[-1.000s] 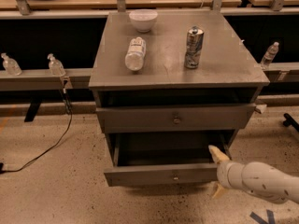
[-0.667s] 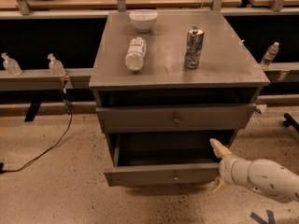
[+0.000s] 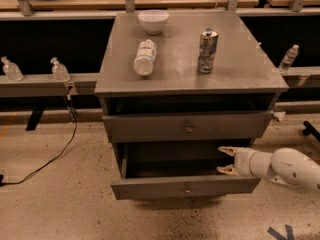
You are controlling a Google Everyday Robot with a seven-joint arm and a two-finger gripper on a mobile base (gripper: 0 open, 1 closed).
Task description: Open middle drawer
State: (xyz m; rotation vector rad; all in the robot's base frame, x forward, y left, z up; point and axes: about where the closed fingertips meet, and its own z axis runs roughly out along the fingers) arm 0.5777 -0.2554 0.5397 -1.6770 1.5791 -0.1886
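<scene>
The grey cabinet [image 3: 250, 79] shows two drawer fronts with small round knobs. The lower one in view, the middle drawer [image 3: 187, 188], stands pulled out, and its dark inside shows behind the front. The drawer above it [image 3: 189, 128] stands partly pulled out, with a dark gap over its front. My gripper [image 3: 226, 159] comes in from the right on a white arm. It sits at the right end of the pulled-out drawer, just above its front. Its two pale fingertips [image 3: 227, 149] are spread apart one above the other, with nothing between them.
On the cabinet top stand a white bowl [image 3: 153, 20], a clear bottle lying on its side [image 3: 144, 57] and an upright can [image 3: 207, 50]. Small bottles [image 3: 59, 70] stand on the rail to the left and right. A black cable [image 3: 55, 156] runs over the floor at left.
My gripper has moved up and slightly left, from the drawer's front right corner to just above its right end. The drawer has stayed pulled out by the same amount.
</scene>
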